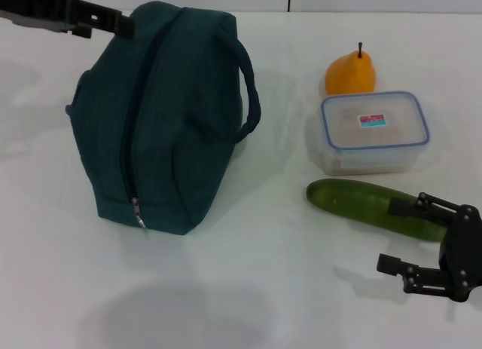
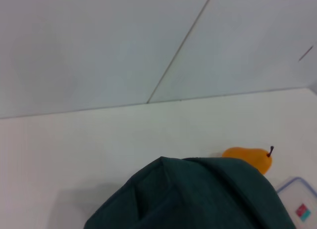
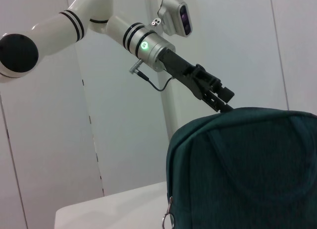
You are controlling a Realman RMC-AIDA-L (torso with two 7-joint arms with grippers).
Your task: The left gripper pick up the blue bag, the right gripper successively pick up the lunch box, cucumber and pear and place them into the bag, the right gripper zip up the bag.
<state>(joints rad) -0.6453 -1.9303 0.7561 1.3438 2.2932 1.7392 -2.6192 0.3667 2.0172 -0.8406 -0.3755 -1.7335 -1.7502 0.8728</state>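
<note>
At twelve o'clock on the blue bag (image 1: pixel 162 115), my left gripper (image 1: pixel 120 23) must pinch squarely, its closure unclear; my right gripper (image 1: pixel 398 236) waits open.

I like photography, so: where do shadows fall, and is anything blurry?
Head view: the dark teal fabric bag casts soft shadows on the white table. Left wrist view: the bag is close and blurry. Right wrist view: a green light glows on the left arm.

You have bare worktop (image 1: pixel 256 251) between the blue bag (image 1: pixel 162 115) and cucumber (image 1: pixel 369 206); lunch box (image 1: pixel 374 130) crowds behind it
</note>
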